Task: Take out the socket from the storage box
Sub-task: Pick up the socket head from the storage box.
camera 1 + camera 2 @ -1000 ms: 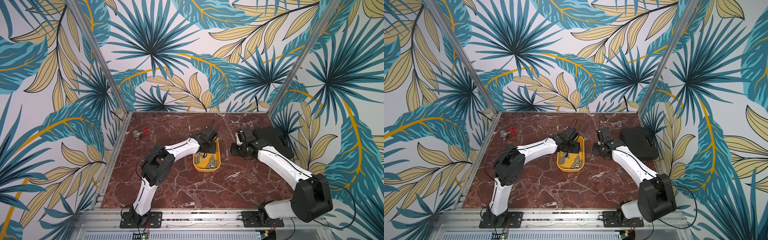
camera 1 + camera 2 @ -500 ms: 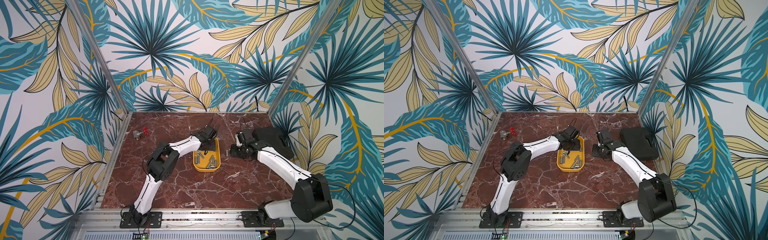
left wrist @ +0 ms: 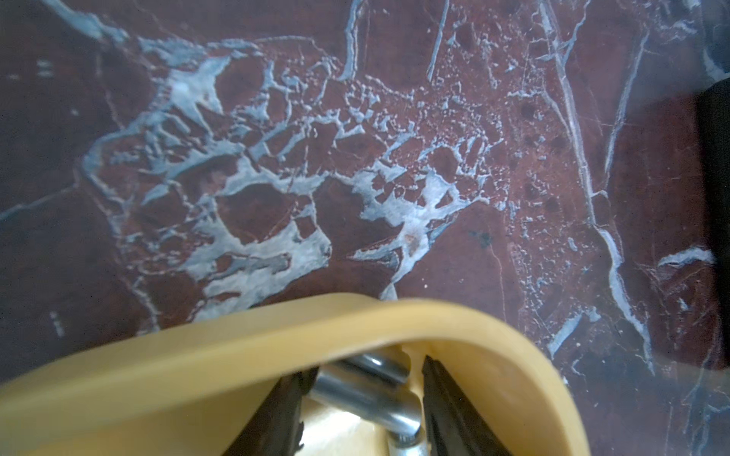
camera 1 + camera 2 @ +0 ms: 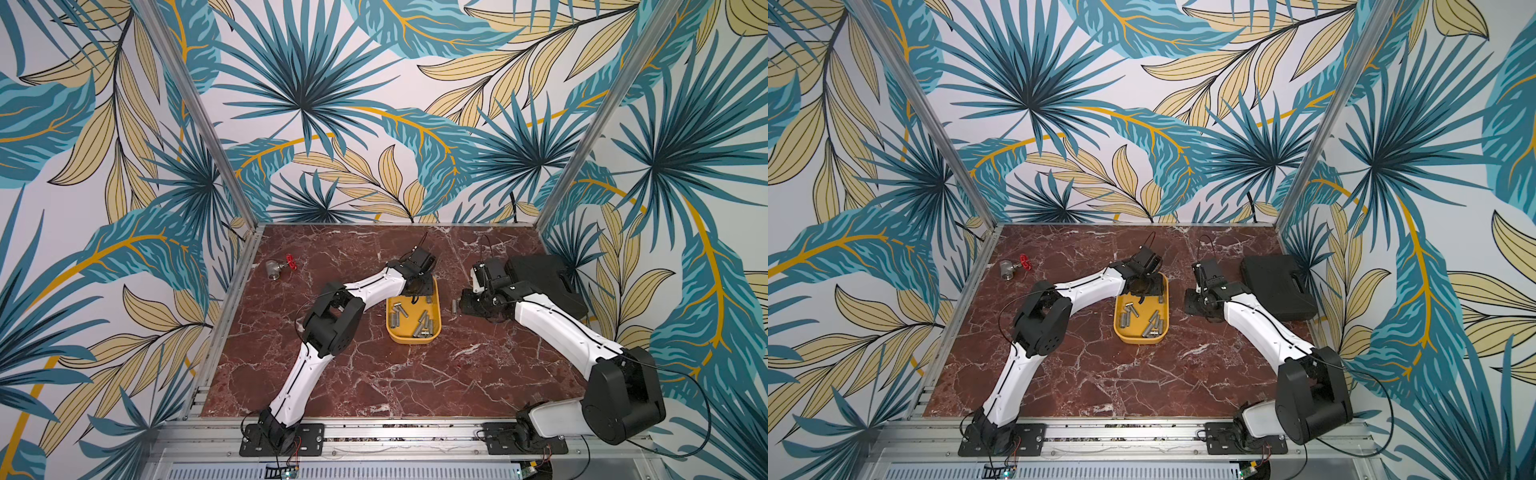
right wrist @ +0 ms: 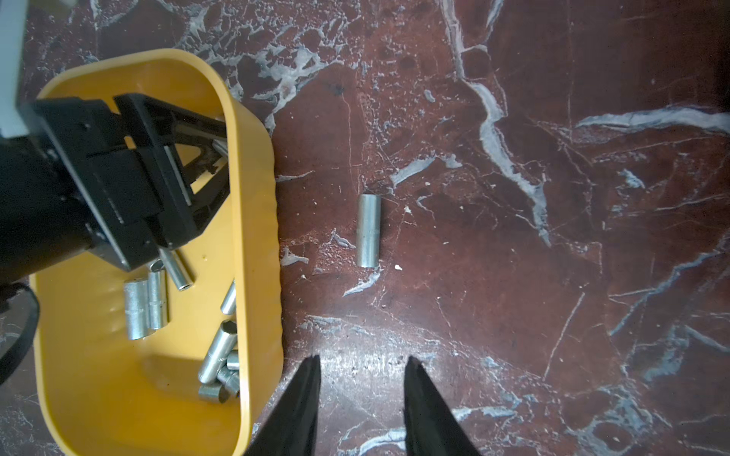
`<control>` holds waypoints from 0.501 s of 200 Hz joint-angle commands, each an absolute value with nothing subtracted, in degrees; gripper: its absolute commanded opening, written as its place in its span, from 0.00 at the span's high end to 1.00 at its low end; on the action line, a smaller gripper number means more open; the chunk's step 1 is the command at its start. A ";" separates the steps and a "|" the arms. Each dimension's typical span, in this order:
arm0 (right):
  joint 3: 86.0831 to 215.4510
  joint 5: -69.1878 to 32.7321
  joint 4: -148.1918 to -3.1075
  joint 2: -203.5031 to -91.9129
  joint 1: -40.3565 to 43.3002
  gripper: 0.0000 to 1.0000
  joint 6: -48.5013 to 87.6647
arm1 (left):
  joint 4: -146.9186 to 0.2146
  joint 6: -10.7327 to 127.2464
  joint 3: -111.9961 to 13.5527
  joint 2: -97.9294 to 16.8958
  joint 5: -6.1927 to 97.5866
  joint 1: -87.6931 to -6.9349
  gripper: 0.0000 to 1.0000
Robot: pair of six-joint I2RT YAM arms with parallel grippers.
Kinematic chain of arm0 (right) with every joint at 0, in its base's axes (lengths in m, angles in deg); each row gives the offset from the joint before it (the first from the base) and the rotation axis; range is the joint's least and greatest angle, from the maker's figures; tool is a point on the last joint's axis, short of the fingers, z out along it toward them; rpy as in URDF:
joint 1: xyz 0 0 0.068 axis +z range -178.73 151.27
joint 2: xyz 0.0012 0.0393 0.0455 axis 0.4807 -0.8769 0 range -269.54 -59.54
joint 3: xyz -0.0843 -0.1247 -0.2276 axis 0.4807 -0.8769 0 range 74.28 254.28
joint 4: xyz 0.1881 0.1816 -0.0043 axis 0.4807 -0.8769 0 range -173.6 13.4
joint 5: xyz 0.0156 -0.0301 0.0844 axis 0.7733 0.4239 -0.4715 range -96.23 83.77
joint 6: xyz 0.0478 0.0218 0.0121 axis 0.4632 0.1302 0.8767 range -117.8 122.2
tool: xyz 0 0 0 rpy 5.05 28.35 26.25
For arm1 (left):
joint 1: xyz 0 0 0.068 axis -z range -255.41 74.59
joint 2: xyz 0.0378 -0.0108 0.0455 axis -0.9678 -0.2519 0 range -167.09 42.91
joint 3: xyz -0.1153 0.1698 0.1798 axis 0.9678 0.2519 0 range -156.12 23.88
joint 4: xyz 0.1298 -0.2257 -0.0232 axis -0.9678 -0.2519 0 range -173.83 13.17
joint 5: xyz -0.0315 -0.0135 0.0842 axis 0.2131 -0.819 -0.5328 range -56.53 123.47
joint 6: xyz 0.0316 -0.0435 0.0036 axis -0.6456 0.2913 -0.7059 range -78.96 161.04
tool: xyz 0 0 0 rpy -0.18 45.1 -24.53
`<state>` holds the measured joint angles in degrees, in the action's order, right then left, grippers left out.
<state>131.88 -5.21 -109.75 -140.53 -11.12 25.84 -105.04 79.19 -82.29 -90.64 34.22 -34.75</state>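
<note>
The yellow storage box (image 4: 413,341) (image 4: 1140,341) sits mid-table with several silver sockets (image 4: 422,324) (image 5: 146,304) loose inside. My left gripper (image 4: 417,294) (image 4: 1144,291) reaches down into the box's far end. In the left wrist view, behind the box's rim (image 3: 237,355), the left gripper (image 3: 369,367) is open, with its fingers on either side of one socket (image 3: 367,395) and very close to its ends. My right gripper (image 4: 462,305) (image 5: 361,361) hovers open and empty over the marble, right of the box (image 5: 256,237). A single socket (image 5: 368,231) (image 4: 455,306) lies on the table just ahead of it.
A black hard-shell case (image 4: 544,282) (image 4: 1277,291) lies at the right, behind the right arm. A metal valve with a red handle (image 4: 278,268) (image 4: 1013,268) sits at the far left. Leaf-printed walls close in the back and both sides.
The left arm's elbow has swung forward and its gripper has shifted toward the box's far end. The right arm has not moved.
</note>
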 commanded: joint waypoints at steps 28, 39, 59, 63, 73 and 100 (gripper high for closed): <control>129.61 -6.35 -110.27 -138.67 -11.25 0.63 27.07 | -112.58 75.87 -82.92 -90.47 30.57 -33.80 0.56; 129.47 -6.62 -110.09 -138.65 -11.26 0.63 27.16 | -113.53 75.22 -82.32 -90.13 28.35 -33.51 0.57; 129.47 -6.97 -109.91 -138.82 -11.25 0.63 27.03 | -114.57 73.77 -81.17 -89.50 27.51 -33.09 0.59; 129.54 -7.00 -109.96 -138.95 -11.25 0.63 26.99 | -114.77 73.53 -81.10 -89.47 27.44 -33.10 0.60; 129.72 -7.30 -109.98 -139.25 -11.25 0.63 26.87 | -115.54 73.02 -81.04 -89.40 27.29 -33.00 0.61; 130.22 -8.26 -109.91 -139.87 -11.24 0.63 26.81 | -118.25 71.33 -80.92 -88.86 26.42 -32.79 0.64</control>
